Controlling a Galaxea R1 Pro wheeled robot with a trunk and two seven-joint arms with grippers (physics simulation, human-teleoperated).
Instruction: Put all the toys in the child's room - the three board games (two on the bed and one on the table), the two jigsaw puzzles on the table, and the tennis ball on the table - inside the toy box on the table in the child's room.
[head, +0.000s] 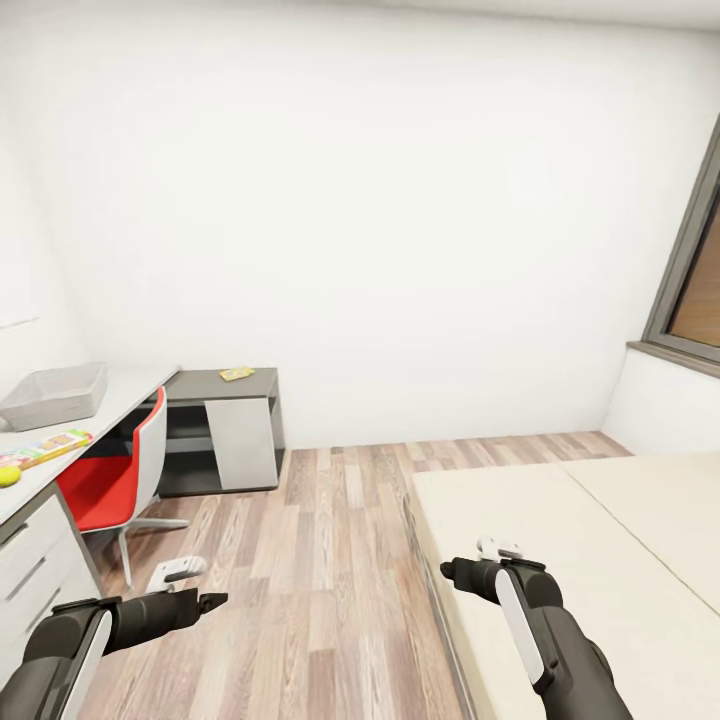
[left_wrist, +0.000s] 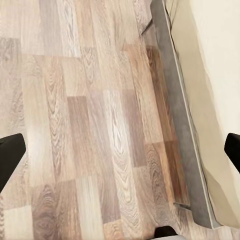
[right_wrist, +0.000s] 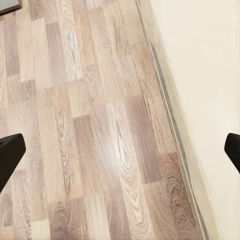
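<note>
1. Both claws ride low and empty in front of the trunk. The left gripper (head: 205, 602) hangs over the floor (head: 330, 560) and the right gripper (head: 452, 572) over the near edge of the bed (head: 600, 560). Each wrist view shows its two dark fingertips (left_wrist: 11, 155) far out at the frame's sides, so both sets of jaws stand wide with nothing between them. This looks like a carry pose for driving, not a reach.
2. Only the bed's plain cream top is in view, with no cartons on it. The two games said to lie there are likely further along it.
3. At the left, a red chair (head: 115, 480) sits tucked against the desk (head: 120, 395), partly blocking the approach.
4. On the desk's near end lies the tennis ball (head: 8, 475), with a colourful flat toy (head: 50, 447) just beside it. It may be a game or a puzzle; I cannot tell.
5. Farther along sits the toy box (head: 55, 395), which seems empty.
6. On the dark shelf (head: 225, 382) beyond lies a small yellowish flat thing (head: 237, 374), too small to name.
7. Nothing appears packed yet.
</note>
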